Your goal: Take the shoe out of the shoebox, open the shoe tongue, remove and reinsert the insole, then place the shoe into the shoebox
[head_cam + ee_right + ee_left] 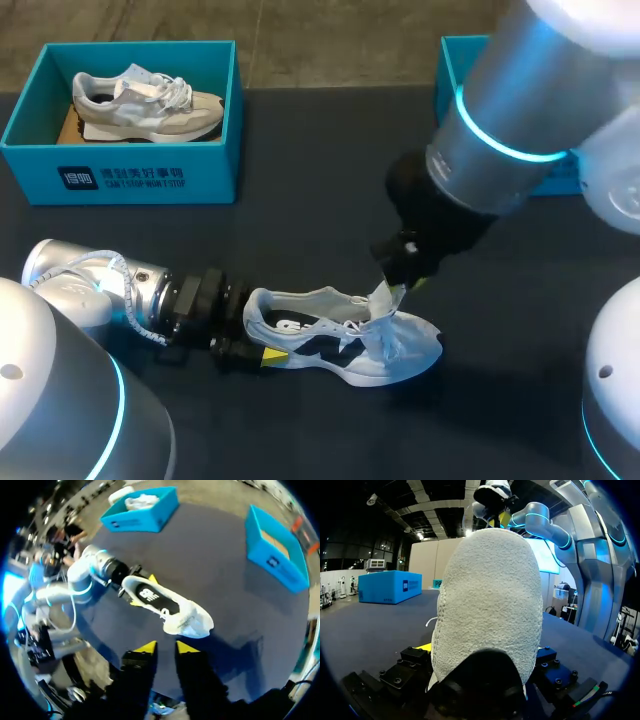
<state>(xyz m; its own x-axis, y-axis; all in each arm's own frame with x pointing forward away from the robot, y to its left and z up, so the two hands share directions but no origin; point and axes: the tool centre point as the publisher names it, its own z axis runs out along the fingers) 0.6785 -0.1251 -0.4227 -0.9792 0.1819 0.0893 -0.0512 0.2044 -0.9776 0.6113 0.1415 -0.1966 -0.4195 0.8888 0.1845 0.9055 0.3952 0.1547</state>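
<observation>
A white shoe with dark side panels [340, 345] stands upright on the dark table. My left gripper [258, 330] holds its heel, one finger on each side; one yellow tip shows by the sole. In the left wrist view the heel [490, 605] fills the space between the fingers. My right gripper [400, 283] hangs well above the tongue and laces near the toe. In the right wrist view its fingers [145, 652] stand a narrow gap apart with nothing between them, and the shoe [160, 600] lies ahead of them.
A blue shoebox [120, 175] at the back left holds another pale shoe [145, 105]. A second blue box [455, 70] stands at the back right, mostly hidden behind my right arm. Bare dark table lies between the boxes and the shoe.
</observation>
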